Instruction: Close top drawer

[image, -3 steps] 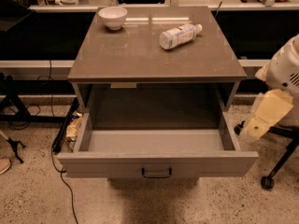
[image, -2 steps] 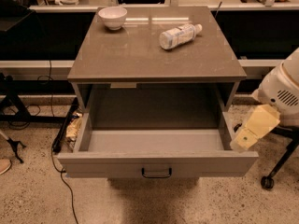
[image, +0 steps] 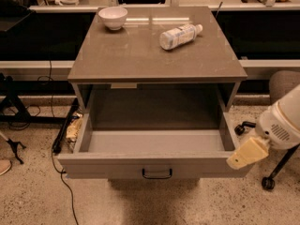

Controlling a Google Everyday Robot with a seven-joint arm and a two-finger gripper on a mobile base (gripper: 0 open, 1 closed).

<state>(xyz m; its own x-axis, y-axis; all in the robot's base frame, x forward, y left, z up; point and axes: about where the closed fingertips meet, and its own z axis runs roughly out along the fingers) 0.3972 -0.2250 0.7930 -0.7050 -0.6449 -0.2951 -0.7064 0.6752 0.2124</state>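
Note:
The top drawer (image: 154, 142) of the grey cabinet (image: 154, 55) is pulled wide open and its deep box is empty. Its flat grey front (image: 108, 167) faces me, with a small black wire handle (image: 157, 174) at centre. My gripper (image: 243, 154), cream coloured on a white arm (image: 283, 123), is at the drawer's front right corner, just in front of the right end of the drawer front.
A white bowl (image: 113, 17) and a plastic bottle (image: 180, 35) lying on its side rest on the cabinet top. A chair base with castors (image: 269, 182) stands at the right. Black cables (image: 63, 139) and a stand (image: 11, 111) are on the floor at the left.
My gripper has moved down and to the left, from beside the cabinet's right side to the drawer's front right corner. The drawer has not moved.

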